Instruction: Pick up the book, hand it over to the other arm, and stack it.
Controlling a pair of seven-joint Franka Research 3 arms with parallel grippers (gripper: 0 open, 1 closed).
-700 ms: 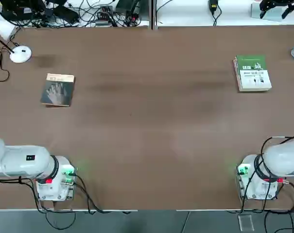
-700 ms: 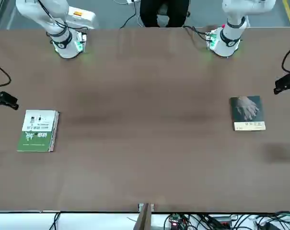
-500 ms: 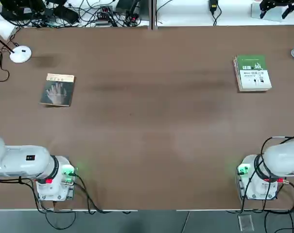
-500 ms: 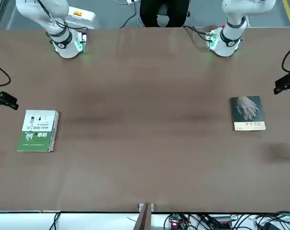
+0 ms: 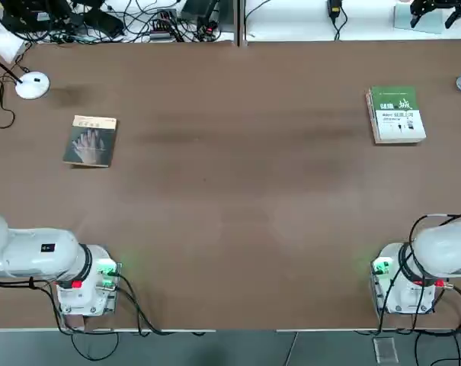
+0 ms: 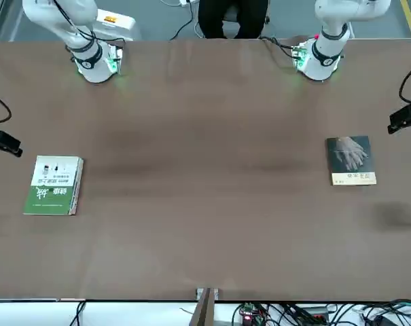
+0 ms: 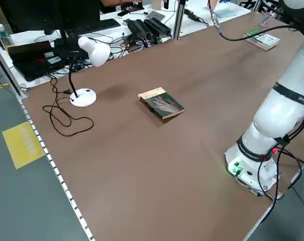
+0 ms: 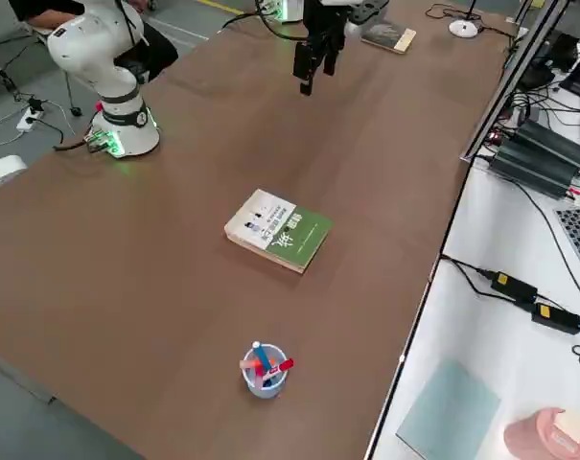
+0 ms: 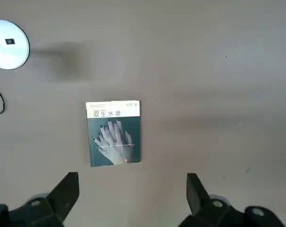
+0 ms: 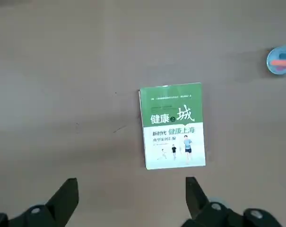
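The book (image 5: 90,141), thin and dark teal with a pale hand picture, lies flat on the robot's far left of the table (image 5: 230,213); it also shows as the book (image 6: 352,159) and the book (image 7: 162,103). My left gripper (image 9: 132,182) hangs high above the book (image 9: 114,133), open and holding nothing; from the right side it is out of view. On the far right my right gripper (image 10: 130,186) hovers, open and holding nothing, above the thicker green-and-white book (image 10: 171,125), which also shows as the green-and-white book (image 5: 396,114).
A white desk lamp's base (image 5: 32,84) stands beyond the thin book, its cord trailing to the left edge. A pen cup (image 8: 264,369) sits near the right edge past the green-and-white book. Cables and electronics (image 5: 139,23) line the far edge. Both arm bases stand at the near edge.
The right gripper has drifted slightly outward over the table's right side. Both books lie where they were.
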